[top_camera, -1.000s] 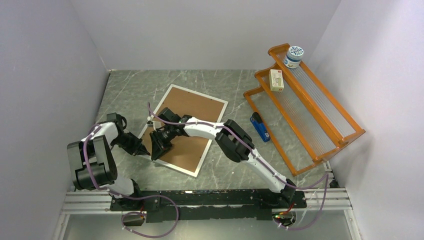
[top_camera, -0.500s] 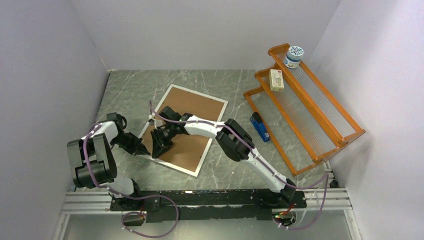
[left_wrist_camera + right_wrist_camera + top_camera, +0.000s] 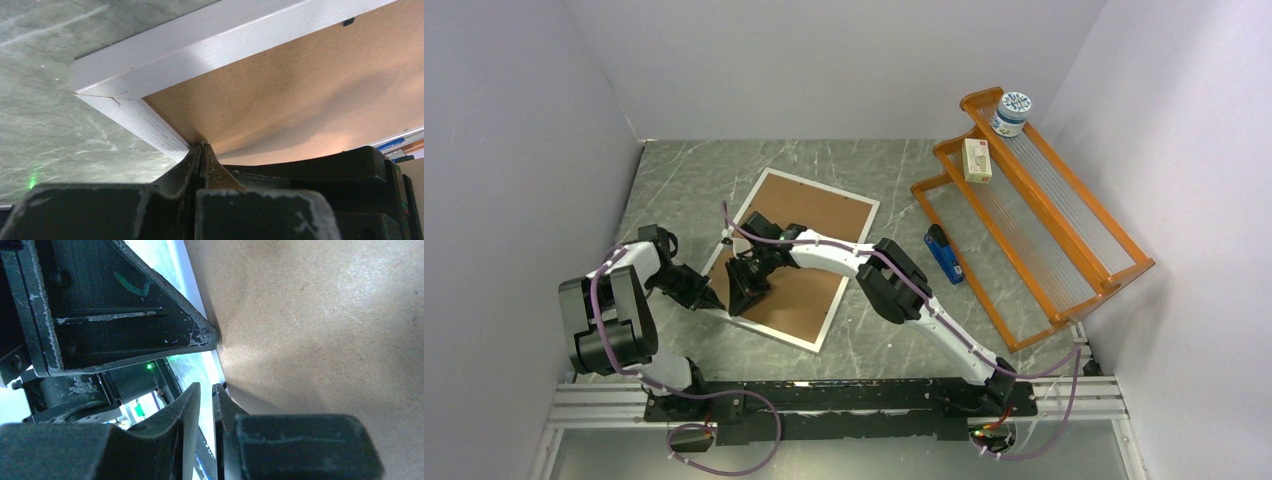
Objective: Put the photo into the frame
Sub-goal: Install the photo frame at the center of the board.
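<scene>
The frame (image 3: 769, 333) lies flat on the table, back up, its thin white rim (image 3: 200, 45) around a brown backing board (image 3: 814, 215). The photo is hidden. My left gripper (image 3: 715, 300) is shut and holds nothing. Its tip (image 3: 201, 146) presses where the rim meets the board, close to the near-left corner. Just to its right, my right gripper (image 3: 740, 305) points down at the same edge. Its jaws (image 3: 209, 387) stand a narrow gap apart, with the white rim (image 3: 185, 270) showing through the gap. One right fingertip (image 3: 220, 390) sits at the board's edge.
An orange wooden rack (image 3: 1034, 210) stands at the right with a round jar (image 3: 1011, 112) and a small box (image 3: 976, 160) on it. A blue object (image 3: 944, 255) lies beside the rack. Grey walls close in the table on the left, back and right.
The right arm's elbow has hardly moved. Both grippers stay at the frame's near-left corner.
</scene>
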`<state>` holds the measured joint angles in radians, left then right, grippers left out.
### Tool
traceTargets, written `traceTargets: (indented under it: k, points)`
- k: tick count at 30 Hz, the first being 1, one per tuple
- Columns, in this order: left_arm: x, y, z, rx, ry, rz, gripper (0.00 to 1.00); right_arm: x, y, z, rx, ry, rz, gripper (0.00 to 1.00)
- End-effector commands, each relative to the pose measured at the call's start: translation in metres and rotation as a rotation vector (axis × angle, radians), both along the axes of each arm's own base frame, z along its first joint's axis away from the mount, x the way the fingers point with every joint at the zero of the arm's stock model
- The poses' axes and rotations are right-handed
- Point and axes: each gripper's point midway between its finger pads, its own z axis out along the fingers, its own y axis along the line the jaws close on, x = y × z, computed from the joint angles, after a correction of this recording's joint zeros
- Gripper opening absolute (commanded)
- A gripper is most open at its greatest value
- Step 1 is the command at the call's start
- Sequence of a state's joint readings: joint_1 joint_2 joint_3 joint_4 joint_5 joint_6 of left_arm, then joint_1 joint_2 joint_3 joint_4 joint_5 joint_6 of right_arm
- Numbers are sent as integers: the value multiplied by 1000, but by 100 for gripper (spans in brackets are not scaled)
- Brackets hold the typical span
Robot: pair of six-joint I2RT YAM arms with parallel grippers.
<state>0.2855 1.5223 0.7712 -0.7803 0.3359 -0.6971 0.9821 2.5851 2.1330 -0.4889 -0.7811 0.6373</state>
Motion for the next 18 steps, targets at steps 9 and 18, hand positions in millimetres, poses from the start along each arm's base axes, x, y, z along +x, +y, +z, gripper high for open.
traceTargets:
  k: [9,18]
  points:
    - [-17,12,-14,73,99,-13,2,98,-101,-132,-507,-234,-293,21]
    - [-17,12,-14,74,104,-12,2,113,-119,-140,-545,-223,-356,21]
